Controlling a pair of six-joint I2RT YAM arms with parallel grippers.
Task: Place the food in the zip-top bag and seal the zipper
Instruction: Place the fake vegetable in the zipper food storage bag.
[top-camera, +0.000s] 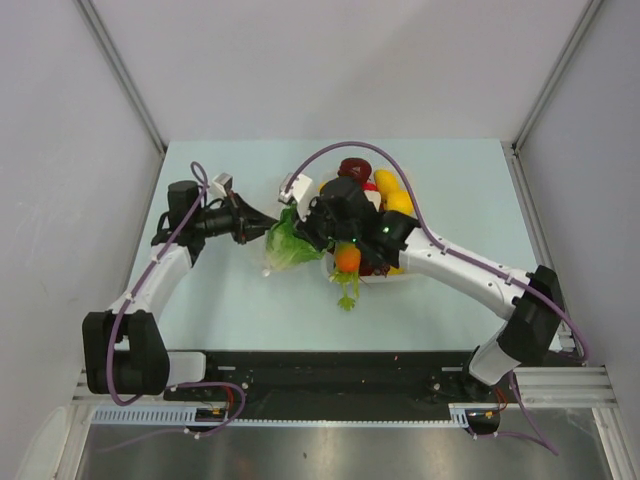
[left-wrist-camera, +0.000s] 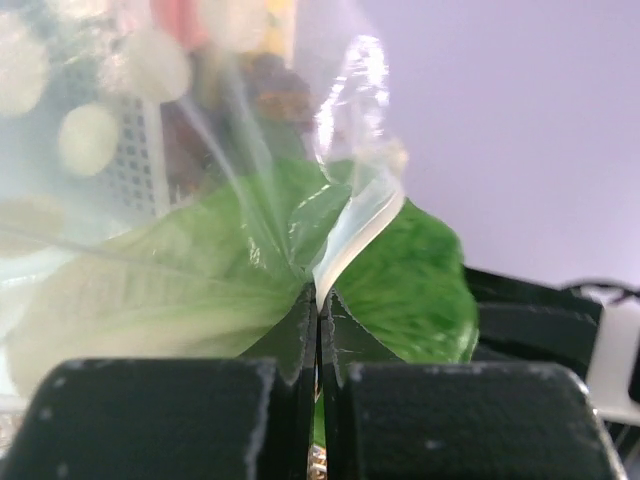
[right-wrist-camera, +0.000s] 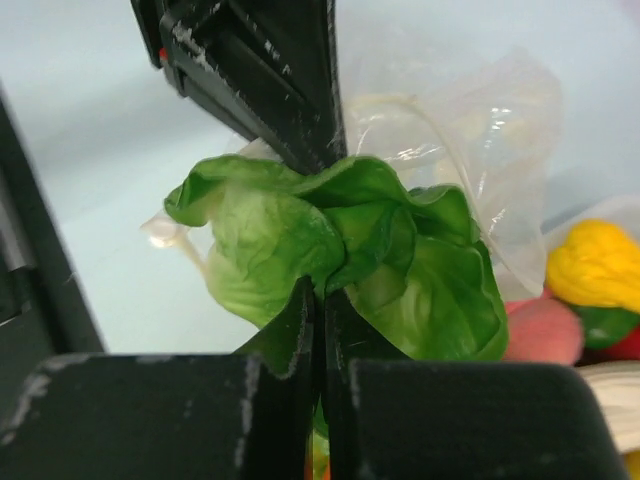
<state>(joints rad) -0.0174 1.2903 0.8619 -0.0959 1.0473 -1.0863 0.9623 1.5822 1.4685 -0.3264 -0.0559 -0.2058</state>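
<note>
The green-white lettuce head (top-camera: 288, 247) is held up partly inside the clear dotted zip-top bag (left-wrist-camera: 90, 140) above the table, left of the tray. My left gripper (top-camera: 262, 232) is shut on the bag's rim; the zipper strip (left-wrist-camera: 355, 230) rises from between its jaws (left-wrist-camera: 320, 305). The lettuce (left-wrist-camera: 200, 280) shows through the plastic. My right gripper (top-camera: 312, 236) is shut on a lettuce leaf (right-wrist-camera: 420, 280), its jaws (right-wrist-camera: 322, 300) closed in the folds. The bag (right-wrist-camera: 480, 130) stands open behind the lettuce. The left fingers (right-wrist-camera: 270, 70) sit just beyond it.
A white tray (top-camera: 405, 277) under the right arm holds an orange carrot (top-camera: 347, 260), yellow fruits (top-camera: 393, 192), a dark red fruit (top-camera: 354, 168). A yellow fruit (right-wrist-camera: 600, 265) and a pink one (right-wrist-camera: 545, 330) lie right of the lettuce. Grey walls surround the table.
</note>
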